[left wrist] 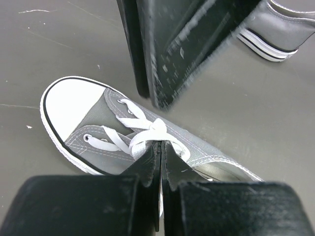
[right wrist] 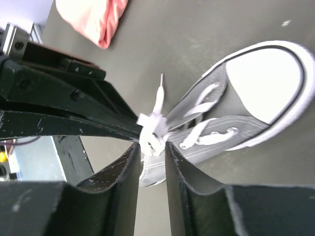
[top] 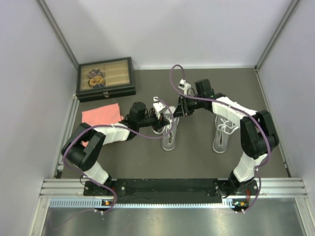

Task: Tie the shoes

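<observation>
While the pink cloth (top: 101, 115) lies far left, the left gripper (left wrist: 161, 146) is pressed together on the lace (left wrist: 143, 129) above the tongue of the first shoe (top: 170, 135), mid-table; just right of it the right gripper (right wrist: 152, 145) stands slightly spread around the bunched lace, whether touching I cannot tell; the second shoe (top: 222, 132) sits well apart to the right, away from both grippers. The knot on the first shoe looks half-formed; next, I judge, the right gripper must take a fresh strand and pull against the left's hold without dragging the shoe.
</observation>
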You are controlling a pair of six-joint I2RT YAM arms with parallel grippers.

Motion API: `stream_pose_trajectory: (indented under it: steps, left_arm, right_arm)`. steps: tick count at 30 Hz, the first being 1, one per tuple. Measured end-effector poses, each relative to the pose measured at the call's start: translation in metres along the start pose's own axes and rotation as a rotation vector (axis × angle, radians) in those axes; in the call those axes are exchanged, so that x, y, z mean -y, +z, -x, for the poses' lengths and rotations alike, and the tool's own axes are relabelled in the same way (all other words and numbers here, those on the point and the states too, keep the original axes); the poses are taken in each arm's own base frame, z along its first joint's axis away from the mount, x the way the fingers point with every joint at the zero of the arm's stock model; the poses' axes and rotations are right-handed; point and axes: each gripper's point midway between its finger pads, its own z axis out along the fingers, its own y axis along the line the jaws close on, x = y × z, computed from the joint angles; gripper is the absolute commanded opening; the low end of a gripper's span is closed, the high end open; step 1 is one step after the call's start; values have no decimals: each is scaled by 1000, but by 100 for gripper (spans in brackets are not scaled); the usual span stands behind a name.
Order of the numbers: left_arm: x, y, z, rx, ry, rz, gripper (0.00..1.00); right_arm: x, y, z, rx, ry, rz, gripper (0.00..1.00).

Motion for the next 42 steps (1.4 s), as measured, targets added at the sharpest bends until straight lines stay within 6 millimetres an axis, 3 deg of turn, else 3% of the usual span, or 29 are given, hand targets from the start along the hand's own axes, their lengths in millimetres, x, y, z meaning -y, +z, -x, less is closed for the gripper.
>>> stream_pose_trajectory:
  steps: [9,26,33,36,42]
  left_arm:
    - [-1,-1,0,3,1,-1,0]
    - [1,-1,0,3,1,-13,0]
    - [1,-1,0,3,1,-13,0]
    - [1,-1,0,3,2,-13,0]
    - [0,-1,-2,-4,3,-10,23]
  right_arm:
    - [4,-3,2,7,27,-1,26]
    - [9,14,-14,-47,93,61,25]
    - [7,15,-14,-46,89,80,0]
    - [4,14,-13,-45,88,92,0]
    - [4,15,-11,-38,79,96,0]
